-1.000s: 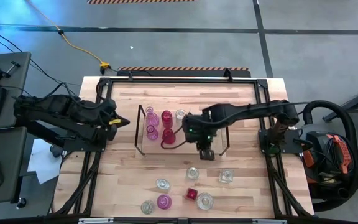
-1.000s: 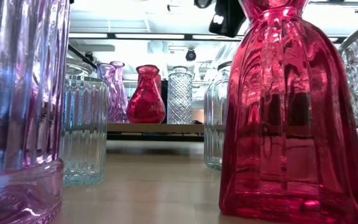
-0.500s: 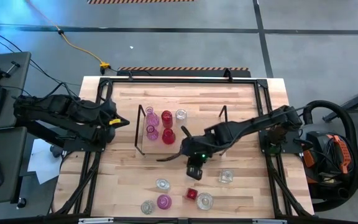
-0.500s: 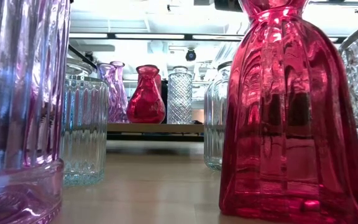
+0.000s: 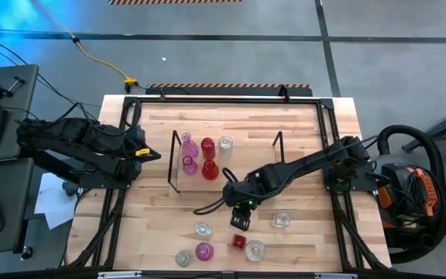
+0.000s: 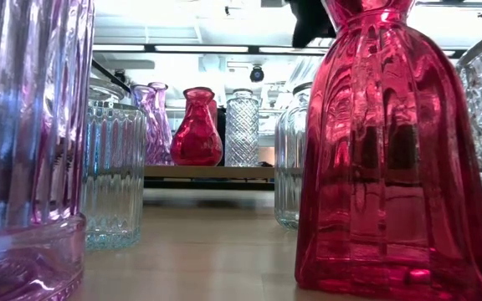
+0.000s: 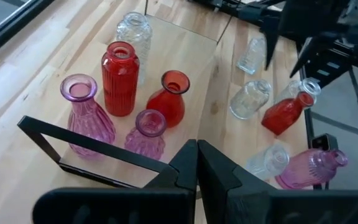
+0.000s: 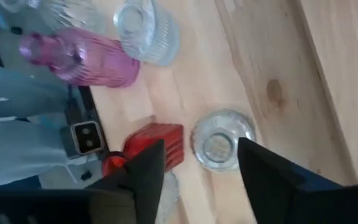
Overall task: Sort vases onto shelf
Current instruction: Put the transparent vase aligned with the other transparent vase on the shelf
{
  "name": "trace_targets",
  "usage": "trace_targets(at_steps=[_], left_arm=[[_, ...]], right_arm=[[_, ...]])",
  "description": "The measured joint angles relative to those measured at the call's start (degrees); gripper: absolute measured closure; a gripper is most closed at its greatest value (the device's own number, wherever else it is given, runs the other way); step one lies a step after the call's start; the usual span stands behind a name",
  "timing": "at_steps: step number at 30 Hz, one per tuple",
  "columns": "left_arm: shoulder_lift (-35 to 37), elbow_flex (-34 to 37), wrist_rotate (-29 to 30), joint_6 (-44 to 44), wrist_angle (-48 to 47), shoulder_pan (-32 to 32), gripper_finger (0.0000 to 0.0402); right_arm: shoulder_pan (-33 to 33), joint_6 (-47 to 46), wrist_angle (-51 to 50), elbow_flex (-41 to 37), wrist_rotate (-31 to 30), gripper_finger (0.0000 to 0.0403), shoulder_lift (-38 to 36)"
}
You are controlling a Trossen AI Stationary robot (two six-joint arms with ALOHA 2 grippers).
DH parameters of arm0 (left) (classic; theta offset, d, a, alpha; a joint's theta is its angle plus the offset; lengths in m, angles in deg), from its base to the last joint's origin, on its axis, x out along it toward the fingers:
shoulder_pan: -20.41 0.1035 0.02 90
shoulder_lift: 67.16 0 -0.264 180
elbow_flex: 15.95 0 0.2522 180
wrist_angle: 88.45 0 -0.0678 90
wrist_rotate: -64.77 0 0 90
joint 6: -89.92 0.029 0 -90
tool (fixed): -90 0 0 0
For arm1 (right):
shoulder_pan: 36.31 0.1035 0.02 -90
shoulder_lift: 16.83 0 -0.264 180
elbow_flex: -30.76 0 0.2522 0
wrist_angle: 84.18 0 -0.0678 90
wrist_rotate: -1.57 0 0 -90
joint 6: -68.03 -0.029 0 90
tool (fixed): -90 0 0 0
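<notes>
The shelf [image 5: 242, 159] carries five vases: two pink [image 7: 87, 115], two red [image 7: 119, 77] and one clear [image 7: 133, 30]. Several loose vases stand on the tabletop near its front edge, among them a red one [image 5: 239, 242], a pink one [image 5: 204, 250] and a clear one [image 5: 283, 220]. My right gripper [image 5: 241, 219] hangs open above another clear vase [image 8: 221, 140]. Its fingers are still above that vase's mouth without touching it. My left gripper [image 7: 197, 163] is shut and waits at the shelf's left end.
Dark wire frames [image 5: 175, 163] rise at the shelf's two ends. Black rails [image 5: 327, 124] run along the table's edges. In the low view, a big red vase [image 6: 392, 150] and a pink one [image 6: 23, 142] stand close to the camera.
My right gripper has left the shelf's right part. It has gone toward the table's near edge and a little left, and now hangs above the clear loose vase. No vase has moved.
</notes>
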Motion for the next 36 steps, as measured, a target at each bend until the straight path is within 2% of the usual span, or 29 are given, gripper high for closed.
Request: trace_targets(at_steps=[5,12,25,36], left_arm=[[0.0,0.0,-0.02,-0.02,0.01,0.0,0.0401],[-0.04,-0.02,-0.03,-0.02,0.0,0.0,0.0402],[-0.06,-0.02,-0.03,0.0,0.03,0.02,0.0402],[-0.04,-0.02,-0.04,0.04,0.04,0.02,0.0401]], right_arm=[[-0.02,0.82,0.07,0.02,-1.98,0.0206,0.52],[1.31,0.8,-6.88,0.06,-11.69,0.0205,1.82],[1.77,-0.53,-5.44,0.06,-7.15,0.0205,4.35],[2.62,0.91,-4.97,0.15,-4.78,0.0206,9.25]])
